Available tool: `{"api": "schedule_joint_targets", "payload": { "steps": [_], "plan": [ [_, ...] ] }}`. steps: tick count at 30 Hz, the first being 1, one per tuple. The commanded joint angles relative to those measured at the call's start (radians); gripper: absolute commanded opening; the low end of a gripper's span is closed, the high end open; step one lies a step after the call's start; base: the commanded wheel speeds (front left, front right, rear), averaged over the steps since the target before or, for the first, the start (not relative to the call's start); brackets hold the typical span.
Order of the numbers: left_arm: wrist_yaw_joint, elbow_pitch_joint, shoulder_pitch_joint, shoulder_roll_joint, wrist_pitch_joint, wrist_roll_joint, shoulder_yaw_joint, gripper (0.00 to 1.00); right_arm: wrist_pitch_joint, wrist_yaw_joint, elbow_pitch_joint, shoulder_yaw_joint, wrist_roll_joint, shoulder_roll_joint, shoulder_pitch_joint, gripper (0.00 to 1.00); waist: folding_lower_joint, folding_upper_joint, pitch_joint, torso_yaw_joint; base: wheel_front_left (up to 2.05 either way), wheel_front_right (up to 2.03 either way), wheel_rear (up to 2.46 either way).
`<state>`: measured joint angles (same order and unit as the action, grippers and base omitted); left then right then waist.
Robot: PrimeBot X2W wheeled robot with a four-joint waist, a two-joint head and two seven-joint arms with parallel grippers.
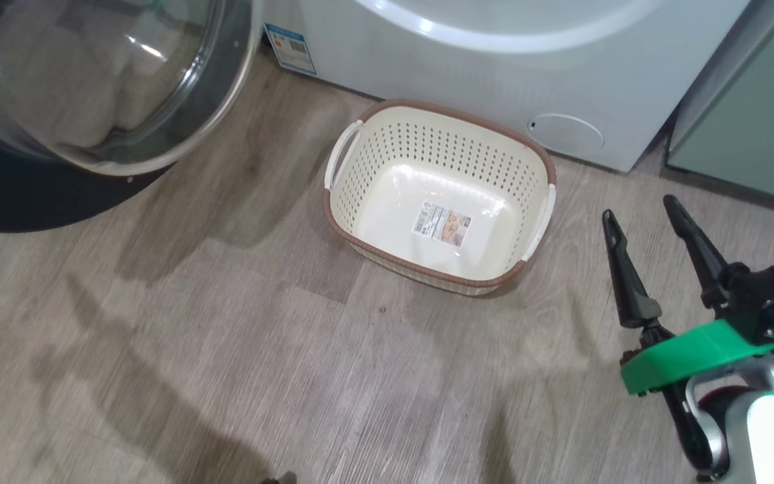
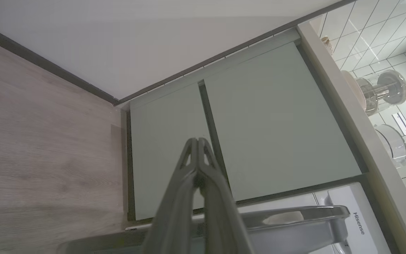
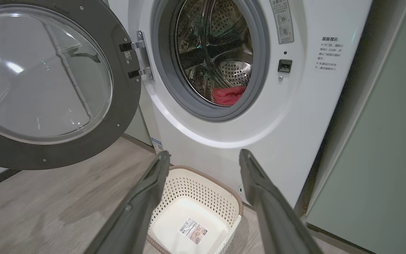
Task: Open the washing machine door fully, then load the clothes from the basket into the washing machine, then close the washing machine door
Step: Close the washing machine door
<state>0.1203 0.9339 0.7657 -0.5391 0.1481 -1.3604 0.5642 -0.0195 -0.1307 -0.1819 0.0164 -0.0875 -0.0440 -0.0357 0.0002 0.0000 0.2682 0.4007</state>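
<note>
The washer [image 3: 294,116] stands with its door [image 3: 48,77] swung wide open to the left of the opening. The door hangs on its hinge [image 3: 140,56], with the inner side of the clear dome facing the room. Inside the grey gasket [image 3: 174,88] the steel drum [image 3: 220,42] is in plain view. The clothes [image 3: 228,95] lie low in it as a red heap just behind the gasket's lower lip.

The basket [image 1: 427,144] stands upright on the floor [image 1: 226,349], just beside the washer's front and below the opening. Whether its far rim touches the white panel cannot be told. Its pale bottom shows whole, with a label [image 1: 442,225] stuck near the middle. A round cap [image 1: 565,133] sits low on the washer's front, just past the basket's far right corner. A blue sticker [image 1: 289,47] marks the washer's lower left corner, near the door. A pale green cabinet [image 1: 750,114] stands just right of the washer.

The right gripper [image 1: 639,208] hovers over the floor to the right of the basket, near its right handle but apart from it. Its jaws are spread wide and grasp nothing. In the right wrist view its fingers point toward the washer's front above the basket.

The left gripper [image 2: 197,141] is clenched, its two fingers pressed together with nothing between them. It points at pale green cabinet doors [image 2: 259,123].
</note>
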Motion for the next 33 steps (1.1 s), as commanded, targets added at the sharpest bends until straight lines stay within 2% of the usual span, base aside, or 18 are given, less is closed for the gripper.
{"api": "schedule_joint_targets", "payload": {
  "steps": [1,12,23,33],
  "plan": [
    [0.007,-0.022,0.028,-0.067,0.015,-0.014,0.009,0.00,-0.009,0.000,-0.044,-0.026,0.009,-0.006,-0.037,1.00,-0.0002,0.0000,0.011,-0.005,0.00,0.00,0.00],
    [0.010,-0.076,-0.002,-0.019,0.138,-0.083,-0.021,0.00,-0.029,0.000,-0.065,-0.027,0.025,-0.006,-0.050,1.00,-0.0002,0.0000,0.040,-0.014,0.00,0.00,0.00],
    [0.010,-0.100,-0.045,-0.010,0.190,-0.113,-0.040,0.00,-0.027,0.000,-0.062,-0.027,0.023,-0.006,-0.049,1.00,-0.0002,0.0000,0.038,-0.021,0.00,0.00,0.00],
    [0.010,-0.166,-0.096,0.014,0.331,-0.175,-0.055,0.00,-0.023,0.000,-0.057,-0.025,0.019,-0.006,-0.044,1.00,-0.0002,0.0000,0.025,-0.017,0.00,0.00,0.00]
  ]
}}
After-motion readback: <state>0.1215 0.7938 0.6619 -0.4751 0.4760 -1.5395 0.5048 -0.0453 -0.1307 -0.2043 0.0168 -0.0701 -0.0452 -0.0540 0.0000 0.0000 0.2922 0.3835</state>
